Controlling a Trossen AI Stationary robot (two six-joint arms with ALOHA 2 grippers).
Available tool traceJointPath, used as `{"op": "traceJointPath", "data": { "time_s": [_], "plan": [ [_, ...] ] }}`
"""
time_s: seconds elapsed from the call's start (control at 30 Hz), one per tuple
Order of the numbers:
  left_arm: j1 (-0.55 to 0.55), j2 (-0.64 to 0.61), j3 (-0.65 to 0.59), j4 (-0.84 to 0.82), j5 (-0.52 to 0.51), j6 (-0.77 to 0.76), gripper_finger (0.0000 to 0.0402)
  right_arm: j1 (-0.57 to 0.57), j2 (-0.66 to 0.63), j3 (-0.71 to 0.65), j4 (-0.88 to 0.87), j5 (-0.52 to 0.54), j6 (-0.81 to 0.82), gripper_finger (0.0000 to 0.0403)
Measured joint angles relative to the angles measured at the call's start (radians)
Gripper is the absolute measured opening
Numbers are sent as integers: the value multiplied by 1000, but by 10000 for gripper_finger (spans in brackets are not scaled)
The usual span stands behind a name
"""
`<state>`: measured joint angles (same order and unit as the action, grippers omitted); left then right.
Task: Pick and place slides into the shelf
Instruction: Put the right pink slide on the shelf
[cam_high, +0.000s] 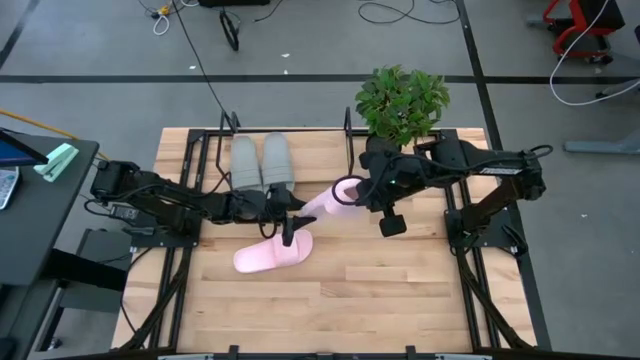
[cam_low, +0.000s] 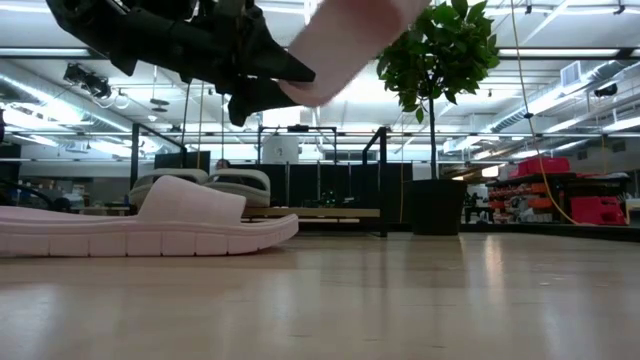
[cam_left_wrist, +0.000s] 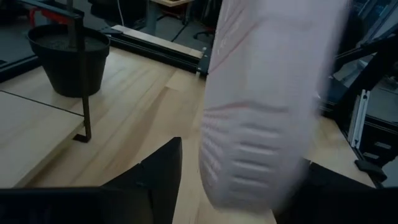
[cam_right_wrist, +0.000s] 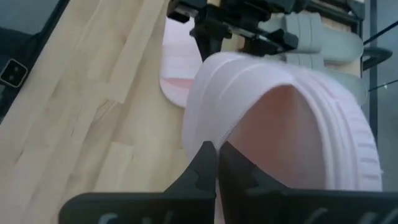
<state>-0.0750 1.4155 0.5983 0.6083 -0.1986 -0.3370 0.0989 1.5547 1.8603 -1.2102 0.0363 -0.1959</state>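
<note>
One pale pink slide (cam_high: 325, 202) is up in the air between both grippers; its ribbed strap (cam_right_wrist: 249, 74) arches close before the right wrist camera. My right gripper (cam_right_wrist: 221, 165) is shut on it. My left gripper (cam_high: 293, 216) is open, a finger on each side of the slide's far end (cam_left_wrist: 261, 143); whether they touch it I cannot tell. The second pink slide (cam_high: 272, 255) lies sole down on the table. Two grey slides (cam_high: 260, 160) rest side by side on the shelf (cam_high: 318, 158). My right gripper pinches the pink slide's strap at its rim (cam_right_wrist: 214, 140), one finger inside the arch and one outside. It comes from the table's right side. The slide is lifted clear and reaches out toward my left gripper.
A green plant in a black pot (cam_high: 400, 100) stands at the shelf's right end, just behind my right arm. The shelf's black end frame (cam_left_wrist: 84, 93) shows in the left wrist view. Bare wooden table (cam_high: 400, 290) spreads toward the near edge.
</note>
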Motion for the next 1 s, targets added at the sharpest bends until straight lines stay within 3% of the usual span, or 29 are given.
{"op": "traceJointPath", "data": {
  "time_s": [0.23,0.43,0.9,1.0],
  "plan": [
    [0,0,0,1,-2,5,203,-2,0,0,33,47,-11,2],
    [-1,-1,0,0,-68,16,204,-12,0,0,39,59,-30,2],
    [-95,-2,-10,56,-399,125,208,-14,-6,89,52,140,-77,2],
    [-117,-2,-101,195,-467,118,205,-14,-6,114,48,147,-89,2]
  ]
}}
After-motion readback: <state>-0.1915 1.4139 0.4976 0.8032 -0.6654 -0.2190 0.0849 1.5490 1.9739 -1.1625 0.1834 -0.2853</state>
